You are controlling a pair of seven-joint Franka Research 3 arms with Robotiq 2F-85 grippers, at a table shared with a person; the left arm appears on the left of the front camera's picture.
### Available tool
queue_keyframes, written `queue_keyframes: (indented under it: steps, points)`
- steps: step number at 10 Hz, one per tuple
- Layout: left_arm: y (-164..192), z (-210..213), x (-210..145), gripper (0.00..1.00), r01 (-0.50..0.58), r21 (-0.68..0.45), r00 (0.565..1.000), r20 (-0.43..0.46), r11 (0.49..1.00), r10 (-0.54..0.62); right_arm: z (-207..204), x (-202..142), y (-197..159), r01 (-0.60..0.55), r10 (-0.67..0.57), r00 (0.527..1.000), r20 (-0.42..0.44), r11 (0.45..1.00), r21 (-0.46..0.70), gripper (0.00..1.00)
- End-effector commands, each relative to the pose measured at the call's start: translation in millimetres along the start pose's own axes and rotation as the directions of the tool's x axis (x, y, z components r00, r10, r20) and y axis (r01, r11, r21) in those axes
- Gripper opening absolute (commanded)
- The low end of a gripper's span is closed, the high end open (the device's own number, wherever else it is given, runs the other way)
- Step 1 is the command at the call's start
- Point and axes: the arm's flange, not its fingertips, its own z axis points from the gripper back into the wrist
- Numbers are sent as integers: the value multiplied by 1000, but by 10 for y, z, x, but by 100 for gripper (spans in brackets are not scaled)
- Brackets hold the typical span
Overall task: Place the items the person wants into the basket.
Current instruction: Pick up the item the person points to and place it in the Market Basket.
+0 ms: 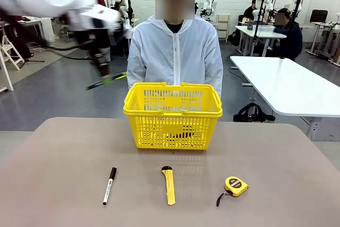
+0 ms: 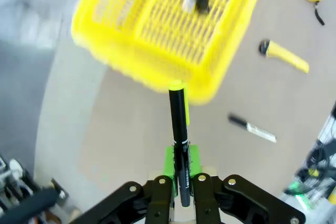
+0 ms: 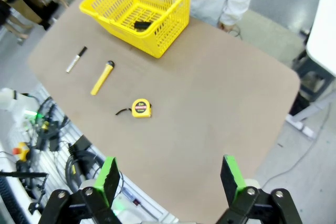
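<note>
Pinching the black pen (image 2: 178, 114) low on its barrel, the left gripper (image 2: 181, 167) is seen in its wrist view with jaws pressed onto the pen; the pen's tip is pointed at a blurred corner of the basket (image 2: 157, 51), and it is held in the air, off the table (image 2: 131, 129); in the front view that arm is smeared by blur at upper left, beside the person (image 1: 175, 51), and the pen is seen slanting below it, left of the basket.

In the right wrist view the right gripper (image 3: 169, 179) is shown with jaws spread wide and nothing between them, well above the table's edge; the whole table is taken in from there.

A dark object (image 3: 142, 24) is seen plainly on the basket floor in both wrist views; in the front view it is a dim shape behind the lattice.

On the table, in a row on the robot's side of the basket and well apart from one another, are laid the marker (image 1: 109, 185) to the left, the knife (image 1: 169, 185) in the middle and the tape measure (image 1: 235, 185) to the right.
</note>
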Motion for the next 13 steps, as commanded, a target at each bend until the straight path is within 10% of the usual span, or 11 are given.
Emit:
queue_keyframes:
  steps: [1, 5, 11, 13]
  points:
    - [412, -242, 690, 11, 207, -54, 978, 30, 977, -206, -2, -5, -18, -1, 1, 1000, 4, 1000, 8, 100]
    - [328, -991, 1414, 11, 354, -183, 931, -31, 917, -365, -2, -5, -18, -1, 1, 1000, 4, 1000, 8, 100]
    - [186, -1312, 1368, 11, 396, -181, 901, -110, 900, -419, -2, -5, -18, -1, 1, 1000, 4, 1000, 8, 100]
    - [210, -1327, 1377, 71, 407, -188, 894, -115, 894, -432, -2, -5, -18, -1, 1, 1000, 4, 1000, 8, 100]
